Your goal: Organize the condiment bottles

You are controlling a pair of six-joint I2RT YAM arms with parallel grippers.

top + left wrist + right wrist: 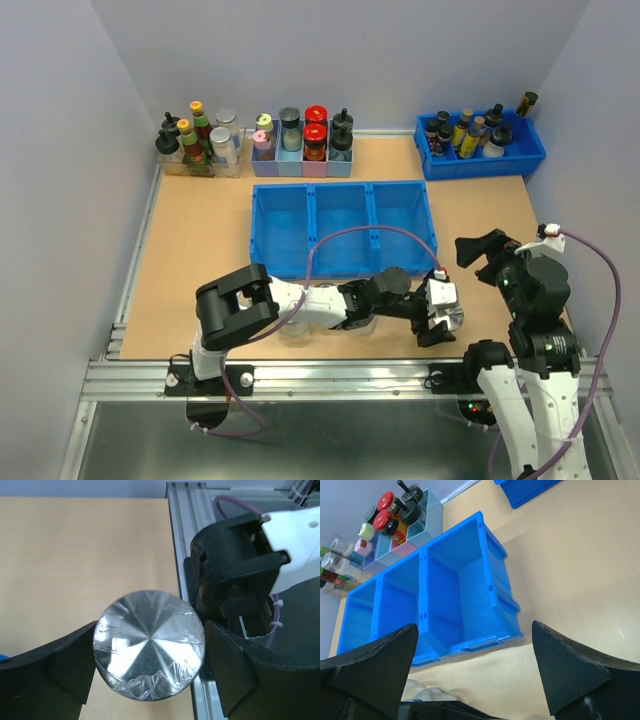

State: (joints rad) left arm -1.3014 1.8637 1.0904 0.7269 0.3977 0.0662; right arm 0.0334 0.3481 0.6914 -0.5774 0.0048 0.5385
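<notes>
1. Left gripper (150, 652) is bracketing a lidded jar (149, 645) near the table's (190, 250) near right edge; contact or grip cannot be confirmed.
2. Right gripper (472, 667) is standing wide, holding nothing, to the right of the blue three-part bin (465, 595).

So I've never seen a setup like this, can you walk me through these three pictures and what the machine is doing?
These are two robot arms bolted at the near edge of a wooden table, each ending in a two-finger claw. One picture looks down from above; the other two come from small cameras on each wrist. On the table sit a blue three-part bin, which looks empty, and groups of bottles along the far edge. The left gripper reaches across, its fingers on either side of a small jar with a shiny silver lid; whether they already squeeze it is unclear. The right gripper hangs open, holding nothing.
</notes>
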